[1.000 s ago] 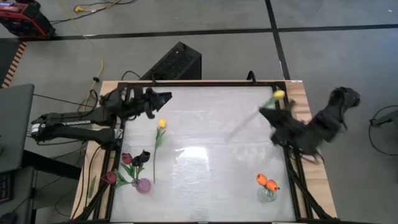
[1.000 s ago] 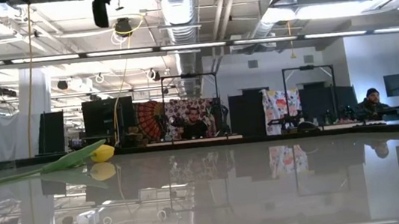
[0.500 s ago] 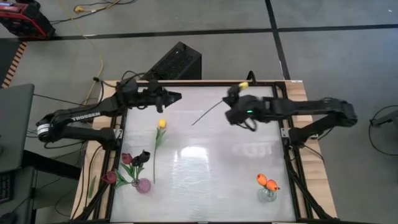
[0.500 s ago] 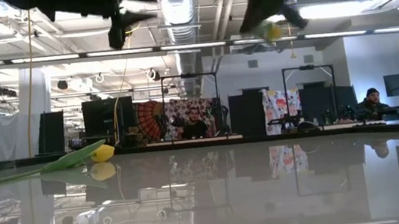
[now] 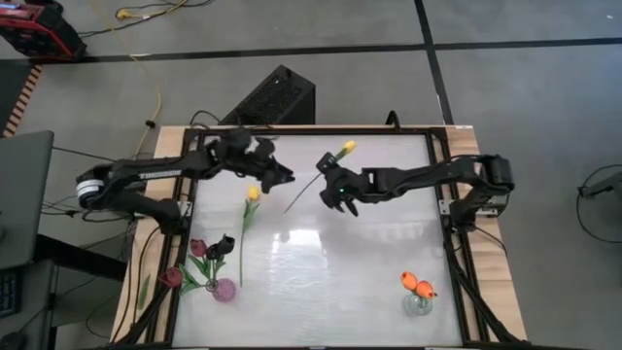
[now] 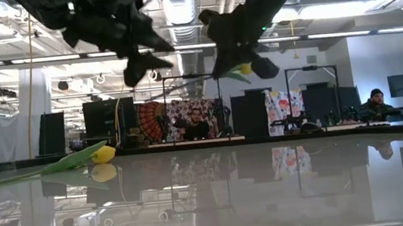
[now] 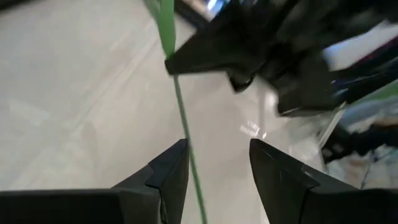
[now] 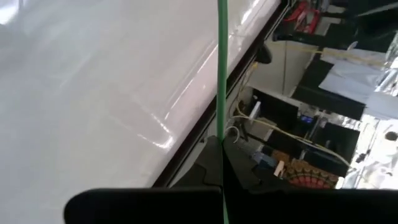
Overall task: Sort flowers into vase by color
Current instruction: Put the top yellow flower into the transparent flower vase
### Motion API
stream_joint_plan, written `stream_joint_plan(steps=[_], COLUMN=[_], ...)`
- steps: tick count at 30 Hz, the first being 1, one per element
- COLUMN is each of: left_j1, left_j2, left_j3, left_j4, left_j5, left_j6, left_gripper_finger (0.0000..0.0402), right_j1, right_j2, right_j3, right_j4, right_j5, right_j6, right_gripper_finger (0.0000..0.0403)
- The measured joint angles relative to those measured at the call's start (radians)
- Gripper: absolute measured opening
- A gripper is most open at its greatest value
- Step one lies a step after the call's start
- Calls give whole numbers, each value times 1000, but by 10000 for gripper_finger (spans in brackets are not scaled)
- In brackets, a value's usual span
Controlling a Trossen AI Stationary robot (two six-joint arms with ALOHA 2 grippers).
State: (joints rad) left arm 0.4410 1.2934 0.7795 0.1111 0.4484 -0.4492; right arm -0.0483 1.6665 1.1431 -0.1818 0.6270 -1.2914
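Note:
My right gripper (image 5: 328, 185) is shut on a yellow tulip (image 5: 347, 148) and holds it above the table's far middle. The tulip's green stem (image 8: 221, 68) runs from the head down toward the left. My left gripper (image 5: 284, 179) is open. Its fingers (image 7: 169, 169) stand on either side of the stem's lower part (image 7: 185, 140) in the left wrist view. A second yellow tulip (image 5: 252, 194) lies flat on the table at the left. It also shows in the low view (image 6: 102, 154). My right gripper pinches the tulip's stem (image 8: 222, 134) between its two shut fingers, part way along its length. The fingers lie across the stem. The tulip is lifted clear of the table and tilted, with its head (image 6: 245, 68) toward the far edge and its free end toward my left gripper.
A small vase (image 5: 224, 290) with maroon and black tulips stands near the left front. A small vase (image 5: 417, 304) with orange tulips stands near the right front. The table's middle is glossy white (image 5: 330, 253). People sit in the room beyond the table.
My right gripper has swung from the table's right edge toward the middle and come down, carrying the yellow tulip. My left gripper has gone toward the right and down until its fingers are near the tulip's stem. The tulip on the table has stayed where it was.

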Motion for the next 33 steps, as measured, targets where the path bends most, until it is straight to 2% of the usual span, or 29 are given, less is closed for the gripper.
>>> stream_joint_plan(steps=[4,9,15,20,26,31,33], left_j1=[-10,-10,-11,-10,-10,-11,-15], left_j2=[99,173,193,191,190,190,190], left_j3=[0,0,0,0,0,0,0], left_j4=[0,13,14,15,0,-52,-65], left_j5=[-2,45,91,89,93,111,91], left_j6=[39,55,90,90,124,172,177], left_gripper_finger=[158,158,158,145,103,20,8], right_j1=[0,-12,-29,-33,-32,-31,-28], right_j2=[22,26,26,26,27,27,27], right_j3=[0,0,0,0,0,0,0], right_j4=[73,111,124,110,117,118,121], right_j5=[1,0,-6,-65,-122,-130,-132], right_j6=[-41,-50,-69,-72,-71,-64,-64], right_gripper_finger=[17,17,17,17,17,17,20])
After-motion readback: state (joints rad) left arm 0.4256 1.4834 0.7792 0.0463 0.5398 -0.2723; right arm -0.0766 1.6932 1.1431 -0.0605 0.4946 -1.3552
